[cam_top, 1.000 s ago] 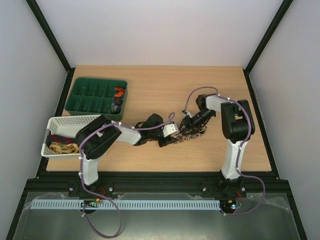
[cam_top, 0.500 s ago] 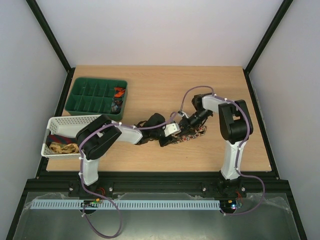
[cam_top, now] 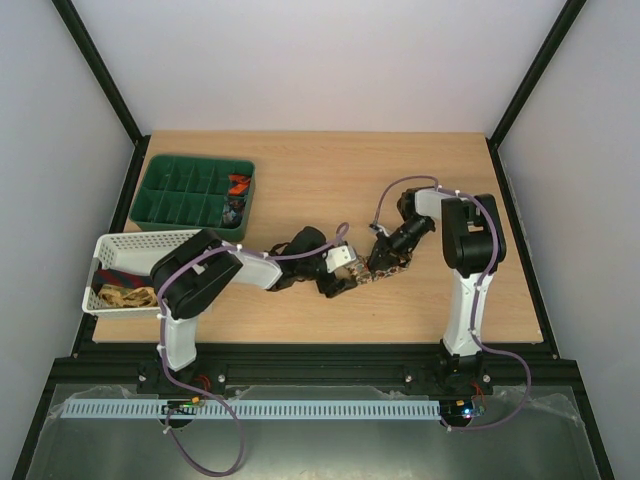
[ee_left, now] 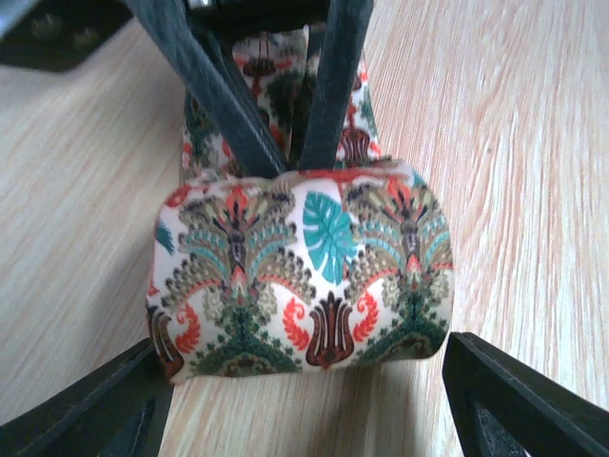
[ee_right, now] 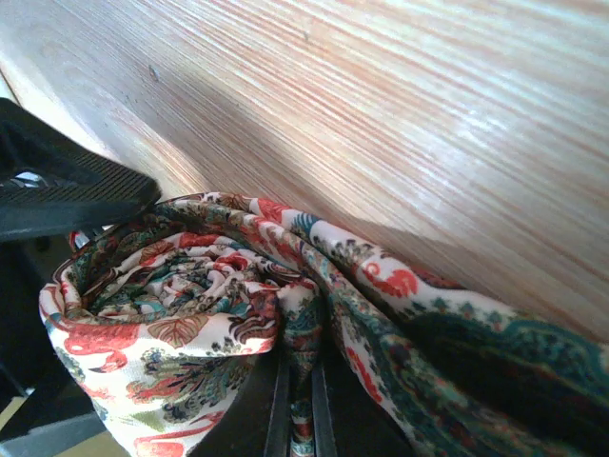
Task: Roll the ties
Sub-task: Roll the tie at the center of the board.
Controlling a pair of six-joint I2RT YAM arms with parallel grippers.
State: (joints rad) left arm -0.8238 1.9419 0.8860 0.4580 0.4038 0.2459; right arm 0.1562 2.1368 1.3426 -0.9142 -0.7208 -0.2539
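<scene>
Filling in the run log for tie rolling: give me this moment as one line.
floral tie: coiled on table | left gripper: open, flanking coil | right gripper: shut on tie fabric

The floral tie (ee_left: 300, 286) is wound into a fat coil, its axis level with the wooden table (cam_top: 300, 170). Its cream cloth carries teal, red and dark brown leaves, and a tail trails behind. A gold-patterned tie (cam_top: 125, 296) and a maroon tie (cam_top: 113, 276) lie heaped in the white basket (cam_top: 130, 240). An orange-red coil (cam_top: 238, 184) sits in the green tray (cam_top: 195, 159).
</scene>
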